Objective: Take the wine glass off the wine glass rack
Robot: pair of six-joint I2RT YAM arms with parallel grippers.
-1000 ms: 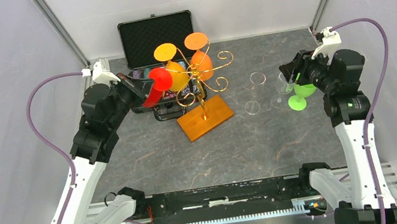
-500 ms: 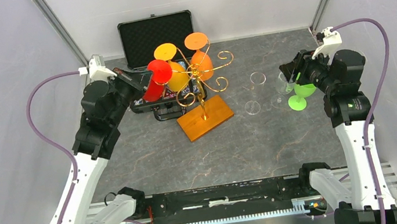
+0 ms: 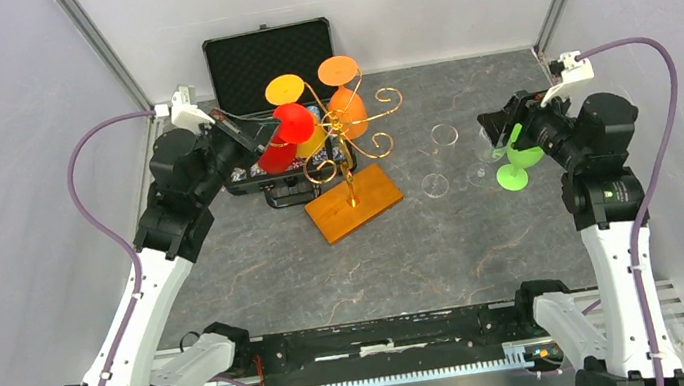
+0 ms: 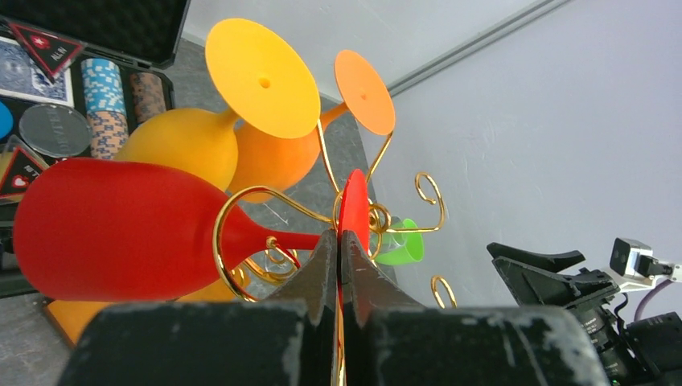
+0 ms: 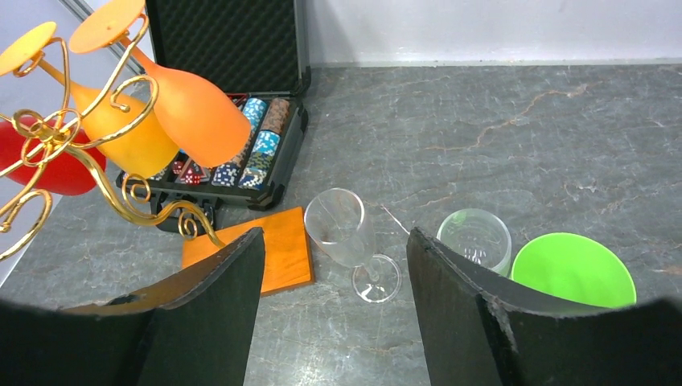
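The left end effector (image 4: 338,241) pinches the red wine glass (image 4: 112,225) by its foot. Its stem lies in a curl of the gold rack (image 3: 355,203). The right end effector (image 5: 334,235) is spread wide.

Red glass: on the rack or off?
On: the rack curls round the red glass stem; the left gripper pinches its foot.

Nothing can be read with certainty. In the left wrist view, toward eleven o'clock from the red wine glass (image 4: 121,229), a red-edged triangular label (image 4: 44,47) in the black case (image 4: 121,24) carries small white letters, too small to make out. The grey disc (image 4: 55,131) at six o'clock from that label bears faint lettering, also illegible. In the top view, a green mark (image 3: 609,181) on the right arm (image 3: 613,246) is too small to read.
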